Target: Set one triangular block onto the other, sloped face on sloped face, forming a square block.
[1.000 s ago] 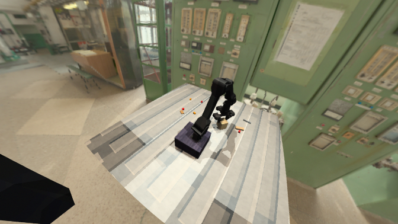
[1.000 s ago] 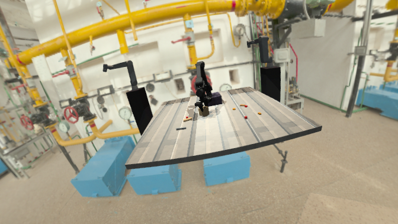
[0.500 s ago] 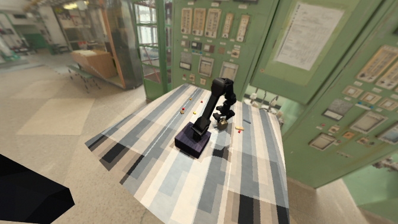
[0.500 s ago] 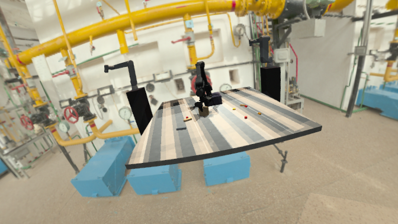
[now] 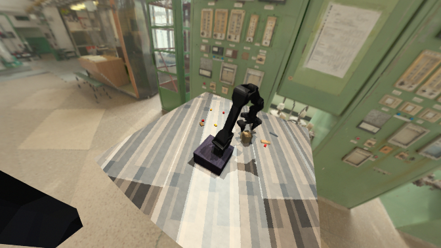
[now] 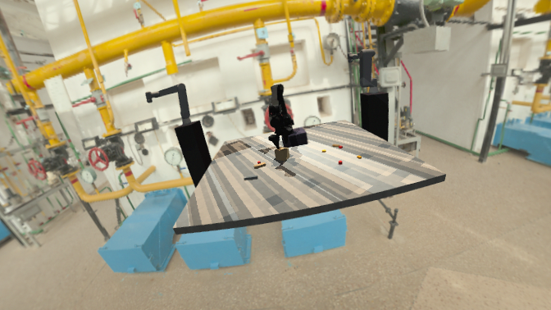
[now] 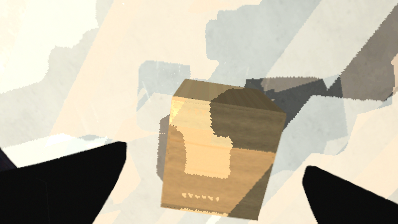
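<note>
The gripper hangs above the bench with its jaws spread almost as wide as they go and nothing between them. Its two dark fingers show at the lower corners of the wrist view, well apart from each other. Directly below the gripper, between the lines of the two fingers and touching neither, the wooden blocks sit together as one square block on the bench. From the top view the square block stands just under the gripper, beside the arm's dark base. Small red, yellow and orange bits lie scattered farther out.
</note>
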Controlling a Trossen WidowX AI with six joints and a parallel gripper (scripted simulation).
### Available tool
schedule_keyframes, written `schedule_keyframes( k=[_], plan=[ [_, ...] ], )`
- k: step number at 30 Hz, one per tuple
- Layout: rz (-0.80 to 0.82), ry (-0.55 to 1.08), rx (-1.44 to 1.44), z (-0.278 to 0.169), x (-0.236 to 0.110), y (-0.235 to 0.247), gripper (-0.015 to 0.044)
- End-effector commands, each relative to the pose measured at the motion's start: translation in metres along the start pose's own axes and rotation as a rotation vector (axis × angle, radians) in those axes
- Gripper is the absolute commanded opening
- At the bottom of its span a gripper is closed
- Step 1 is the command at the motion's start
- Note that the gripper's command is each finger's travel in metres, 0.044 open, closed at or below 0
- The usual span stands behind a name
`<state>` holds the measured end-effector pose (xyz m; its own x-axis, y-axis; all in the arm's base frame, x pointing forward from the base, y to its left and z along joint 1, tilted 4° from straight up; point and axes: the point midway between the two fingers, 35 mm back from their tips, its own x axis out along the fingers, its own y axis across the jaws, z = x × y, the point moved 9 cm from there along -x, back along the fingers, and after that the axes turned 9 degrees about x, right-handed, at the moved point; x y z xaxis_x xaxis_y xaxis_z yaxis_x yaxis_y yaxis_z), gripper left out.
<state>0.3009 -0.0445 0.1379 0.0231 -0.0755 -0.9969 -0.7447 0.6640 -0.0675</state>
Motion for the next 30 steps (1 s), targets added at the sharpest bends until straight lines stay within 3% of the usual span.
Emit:
schedule_keyframes(
  k=[1, 30],
  plan=[
    [-0.031, -0.020, 0.004, -0.0020, -0.0631, 0.0028, 0.0440],
    [-0.039, -0.027, 0.001, -0.0016, -0.0607, 0.0019, 0.0440]
  ],
)
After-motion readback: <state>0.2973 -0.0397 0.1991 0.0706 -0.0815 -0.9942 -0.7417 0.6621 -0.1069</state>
